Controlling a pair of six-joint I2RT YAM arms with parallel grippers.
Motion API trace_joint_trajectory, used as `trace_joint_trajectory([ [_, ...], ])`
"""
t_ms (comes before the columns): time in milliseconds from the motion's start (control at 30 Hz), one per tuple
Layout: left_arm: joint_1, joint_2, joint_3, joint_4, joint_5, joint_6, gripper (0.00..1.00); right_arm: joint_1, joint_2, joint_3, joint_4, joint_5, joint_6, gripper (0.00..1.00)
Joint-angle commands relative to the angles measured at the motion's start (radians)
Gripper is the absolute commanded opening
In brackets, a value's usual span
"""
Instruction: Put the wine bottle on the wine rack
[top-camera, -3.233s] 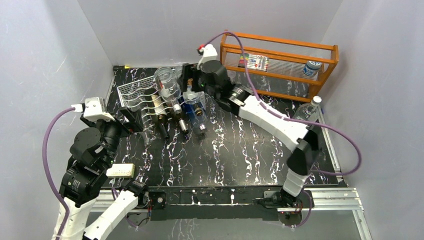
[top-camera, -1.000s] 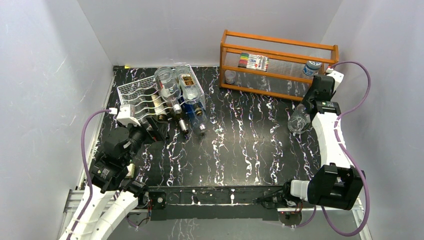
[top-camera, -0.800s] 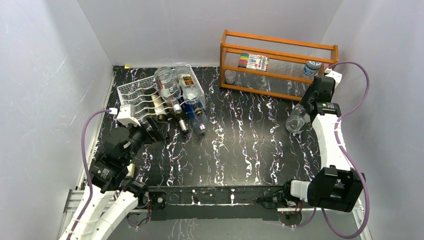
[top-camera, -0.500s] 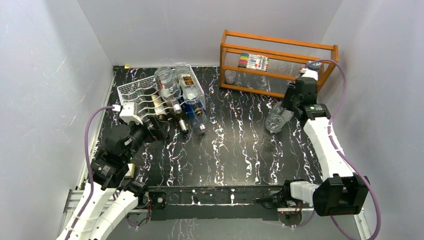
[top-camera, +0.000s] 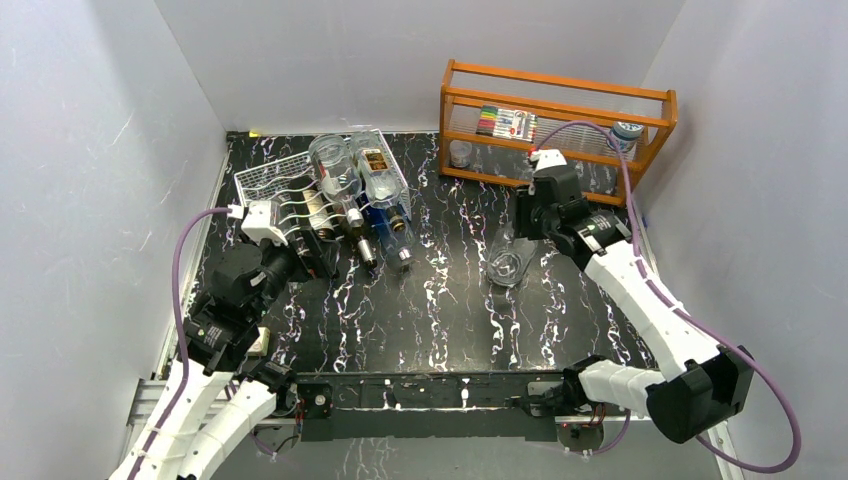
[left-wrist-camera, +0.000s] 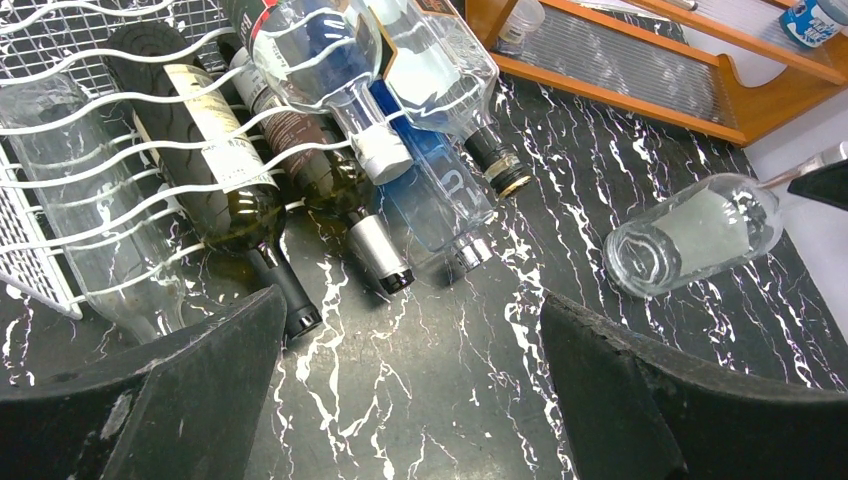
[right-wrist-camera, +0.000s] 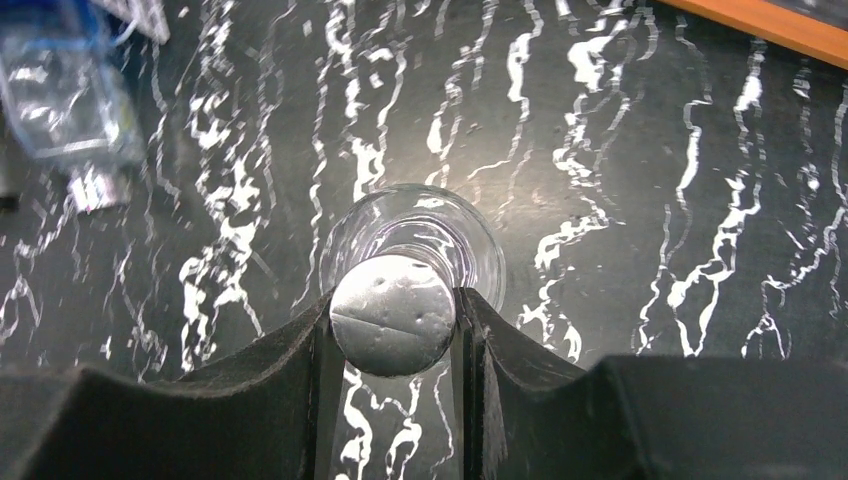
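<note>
Right gripper (right-wrist-camera: 392, 310) pinches the wine bottle (top-camera: 505, 262) at its silver cap (right-wrist-camera: 392, 325), one finger pressed to each side. My right wrist view looks straight down the neck. The bottle is clear glass and hangs tilted, its base swung toward 7 o'clock from the gripper. It is over the black marbled table (top-camera: 440, 310), a little right of centre. I cannot tell whether the base touches the tabletop.

In my left wrist view the same bottle shows at 3 o'clock, base toward the lens, well apart from the rack.

The wine rack (top-camera: 272, 188) is white wire and sits at 10 o'clock on the table. It is already loaded, with necks pointing toward 5 o'clock:
- a dark green bottle (left-wrist-camera: 215, 165) with a pale label, low in the cradles;
- a blue bottle (left-wrist-camera: 440, 195) beside it;
- two clear bottles on top, one white-capped (left-wrist-camera: 320, 60), one dark-capped (left-wrist-camera: 435, 65).

Left gripper (left-wrist-camera: 410, 300) is spread wide with nothing between the fingers. It is at 6 o'clock of the rack, near the bottle necks.

The orange wooden shelf (top-camera: 560, 105) stands at 1 o'clock against the back wall. It holds a marker pack (top-camera: 508, 123) and a blue-labelled jar (top-camera: 625, 135).
</note>
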Motion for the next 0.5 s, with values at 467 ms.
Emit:
trace_joint_trajectory([
  [467, 0.005, 0.002, 0.022, 0.037, 0.006, 0.010, 0.98, 0.298, 0.092, 0.154, 0.087, 0.110, -0.021, 0.52],
])
